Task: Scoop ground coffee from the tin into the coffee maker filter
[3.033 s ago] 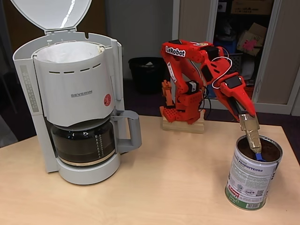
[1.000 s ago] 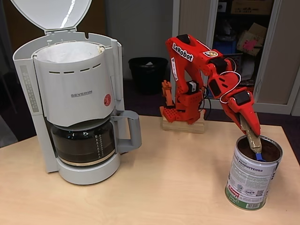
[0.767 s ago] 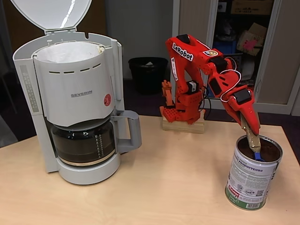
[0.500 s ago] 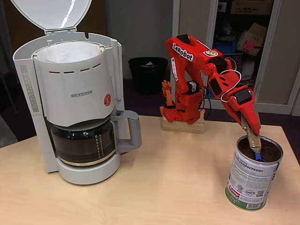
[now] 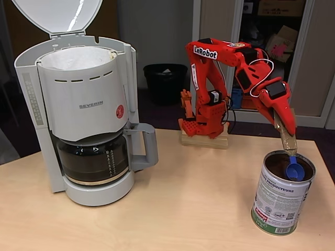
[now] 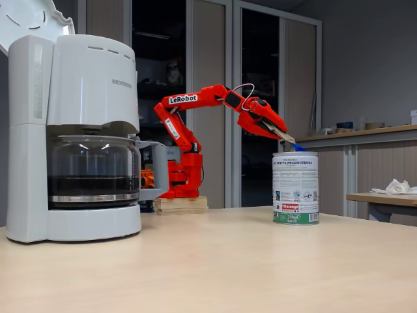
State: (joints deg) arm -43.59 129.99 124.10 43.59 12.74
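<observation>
The tin [image 5: 279,203] stands at the table's right, white-labelled with a silver rim, and dark ground coffee [image 5: 274,166] shows inside it. My gripper [image 5: 289,145] points down over the tin's mouth, shut on the handle of a blue scoop [image 5: 294,170]. The scoop's bowl hangs at rim level and looks blue inside. From the side, the gripper [image 6: 285,136] slants down to the tin [image 6: 295,189], with the scoop's tip [image 6: 299,148] just above the rim. The white paper coffee maker filter [image 5: 77,57] lines the grey basket of the SEVERIN machine [image 5: 86,104] at the left.
The machine's lid [image 5: 57,15] stands open above the basket, and a glass carafe [image 5: 94,159] sits beneath. The arm's base rests on a wooden block [image 5: 205,140] at the table's back edge. A black waste bin [image 5: 165,81] stands on the floor behind. Bare tabletop lies between machine and tin.
The arm has lifted and swung slightly right, pulling the scoop up out of the coffee. Its blue bowl now shows at the tin's mouth. The tin has not moved.
</observation>
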